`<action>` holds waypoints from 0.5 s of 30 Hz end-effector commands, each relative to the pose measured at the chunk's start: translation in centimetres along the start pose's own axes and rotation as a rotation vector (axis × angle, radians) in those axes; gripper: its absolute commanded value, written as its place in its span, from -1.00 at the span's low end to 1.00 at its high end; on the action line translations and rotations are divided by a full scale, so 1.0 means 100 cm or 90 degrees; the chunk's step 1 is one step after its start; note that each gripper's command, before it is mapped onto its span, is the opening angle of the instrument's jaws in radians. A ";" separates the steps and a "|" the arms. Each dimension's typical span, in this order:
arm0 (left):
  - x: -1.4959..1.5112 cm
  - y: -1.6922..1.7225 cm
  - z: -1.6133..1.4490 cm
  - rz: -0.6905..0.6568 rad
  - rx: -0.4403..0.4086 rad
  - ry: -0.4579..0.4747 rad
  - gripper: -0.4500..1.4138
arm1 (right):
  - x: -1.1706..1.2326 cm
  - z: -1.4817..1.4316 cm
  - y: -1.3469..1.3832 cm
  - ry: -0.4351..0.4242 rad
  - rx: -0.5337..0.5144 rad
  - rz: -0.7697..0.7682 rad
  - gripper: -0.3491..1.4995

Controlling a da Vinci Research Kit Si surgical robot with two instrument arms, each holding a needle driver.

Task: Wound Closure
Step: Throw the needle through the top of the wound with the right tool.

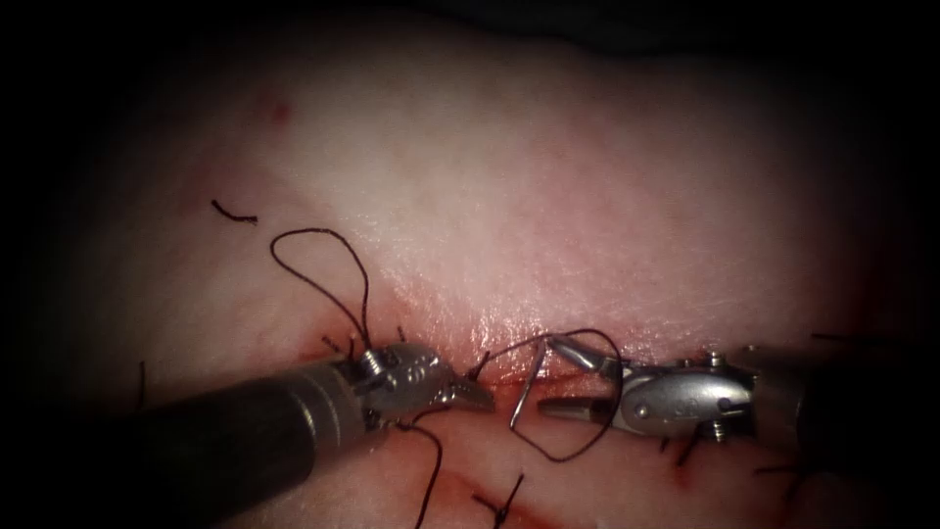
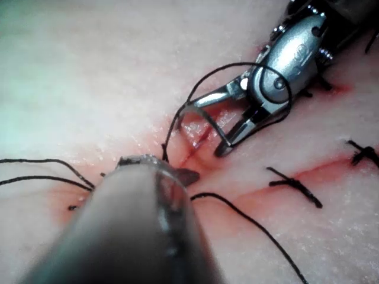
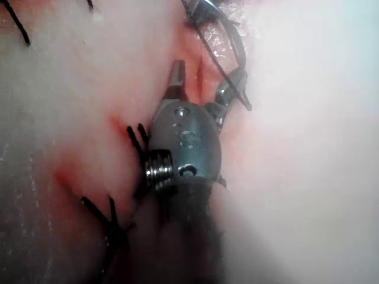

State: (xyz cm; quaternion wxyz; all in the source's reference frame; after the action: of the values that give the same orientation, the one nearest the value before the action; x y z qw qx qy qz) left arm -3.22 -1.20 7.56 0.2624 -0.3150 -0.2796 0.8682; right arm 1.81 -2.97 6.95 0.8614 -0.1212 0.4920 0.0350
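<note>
The cut (image 1: 509, 364) runs across the tissue (image 1: 548, 196), with red fluid along it. The curved needle (image 1: 526, 392) stands over the cut between the two tools; I cannot tell whether either end is in the tissue. My right tool (image 1: 546, 374) comes in from the right with its jaws open to either side of the needle, gripping nothing. In the left wrist view the needle (image 2: 207, 118) arcs between those open jaws (image 2: 211, 124). My left tool (image 1: 485, 397) lies left of the needle with jaws shut, holding nothing that I can see. Dark thread (image 1: 587, 338) loops from the cut over the right tool.
Another loop of thread (image 1: 313, 235) rises behind the left tool's wrist, and a strand (image 1: 431, 470) trails toward the front. Tied stitches (image 1: 504, 504) (image 2: 296, 184) (image 3: 136, 139) sit along the cut. A short cut end of thread (image 1: 233, 213) lies at the far left.
</note>
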 end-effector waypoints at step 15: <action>0.0004 -0.0003 0.0007 0.003 0.001 0.001 -1.00 | 0.0039 0.0019 0.0041 0.014 -0.147 -0.042 0.98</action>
State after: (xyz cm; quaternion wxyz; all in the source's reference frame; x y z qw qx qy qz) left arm -3.23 -1.21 7.55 0.2608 -0.3154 -0.2781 0.8690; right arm 2.00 -2.56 6.59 0.8382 -0.2369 0.4875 0.0603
